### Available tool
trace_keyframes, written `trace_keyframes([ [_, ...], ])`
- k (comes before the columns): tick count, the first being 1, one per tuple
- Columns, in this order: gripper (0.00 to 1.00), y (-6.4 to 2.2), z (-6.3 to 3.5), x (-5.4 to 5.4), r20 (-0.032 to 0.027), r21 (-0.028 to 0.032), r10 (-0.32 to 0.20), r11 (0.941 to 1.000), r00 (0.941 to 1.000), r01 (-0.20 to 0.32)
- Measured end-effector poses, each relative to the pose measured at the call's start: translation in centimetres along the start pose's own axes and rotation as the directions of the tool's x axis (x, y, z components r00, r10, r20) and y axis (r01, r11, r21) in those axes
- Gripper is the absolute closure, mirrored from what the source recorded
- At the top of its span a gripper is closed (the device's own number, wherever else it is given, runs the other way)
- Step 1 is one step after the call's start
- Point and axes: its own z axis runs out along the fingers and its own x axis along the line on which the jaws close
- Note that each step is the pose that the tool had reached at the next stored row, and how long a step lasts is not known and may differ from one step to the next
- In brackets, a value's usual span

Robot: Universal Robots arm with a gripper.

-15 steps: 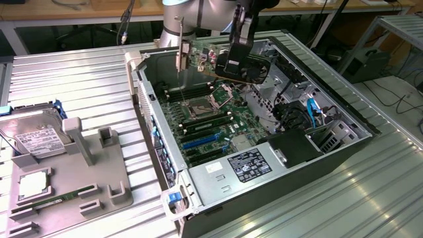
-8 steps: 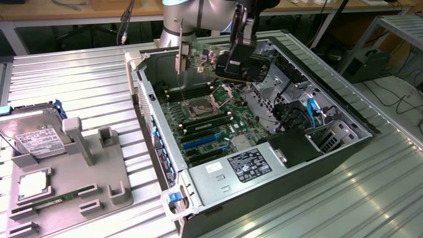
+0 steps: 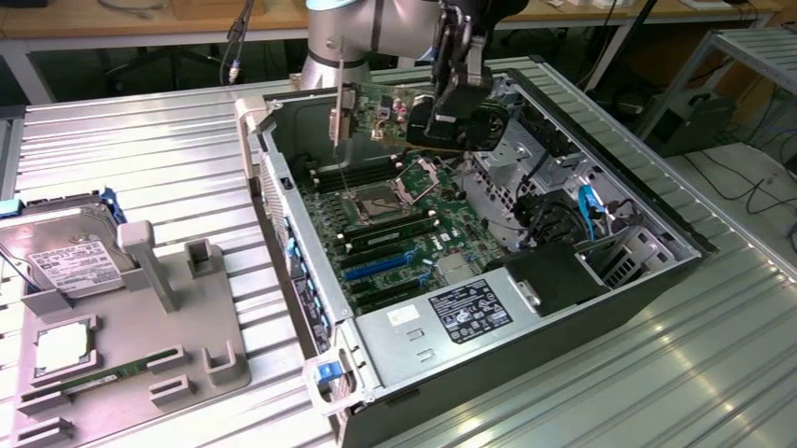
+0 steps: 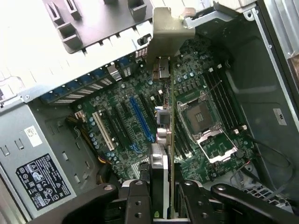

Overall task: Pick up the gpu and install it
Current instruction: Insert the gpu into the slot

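My pincer [image 4: 161, 189] is clamped on the gpu [image 3: 380, 107], which hangs on edge, apart from the motherboard [image 3: 398, 219] below it, inside the open case [image 3: 636, 201] on the bench [image 3: 137, 149]. Its silvery bracket [image 3: 338, 117] faces the case wall on the exterior view's left. I judge this step wants the card square over the blue slot [image 4: 140, 116], bracket lined with that wall, no tilt.

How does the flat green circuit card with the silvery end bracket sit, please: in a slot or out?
Out: the circuit card hangs on edge in the gripper, above the green motherboard.
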Motion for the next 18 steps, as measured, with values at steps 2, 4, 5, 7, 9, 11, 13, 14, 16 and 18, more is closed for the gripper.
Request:
trace_keyframes([
  [2, 0.72, -0.04, 0.01, -0.02, 0.0001, -0.002, -0.042, 0.9991, 0.9991, 0.042],
  [4, 0.72, -0.06, 0.01, -0.02, 0.0003, -0.0031, -0.066, 0.9978, 0.9978, 0.066],
  [5, 0.72, -0.06, 0.01, -0.03, 0.0003, -0.0032, -0.071, 0.9974, 0.9974, 0.071],
  [7, 0.72, -0.06, 0.01, -0.03, 0.0004, -0.0034, -0.085, 0.9964, 0.9964, 0.085],
  [9, 0.72, -0.07, 0.03, -0.03, 0.0014, -0.0021, -0.106, 0.9944, 0.9944, 0.106],
  [11, 0.72, -0.07, 0.05, -0.03, 0.0015, -0.0023, -0.113, 0.9935, 0.9935, 0.113],
  [13, 0.72, -0.1, 0.06, -0.04, 0.0017, -0.0048, -0.153, 0.9883, 0.9883, 0.153],
  [14, 0.72, -0.11, 0.07, -0.04, 0.0017, -0.006, -0.171, 0.9853, 0.9853, 0.171],
  [16, 0.72, -0.16, 0.11, -0.06, 0.0021, -0.0084, -0.209, 0.9778, 0.9779, 0.209],
  [18, 0.72, -0.18, 0.15, -0.07, 0.0023, -0.01, -0.235, 0.972, 0.9721, 0.235],
])
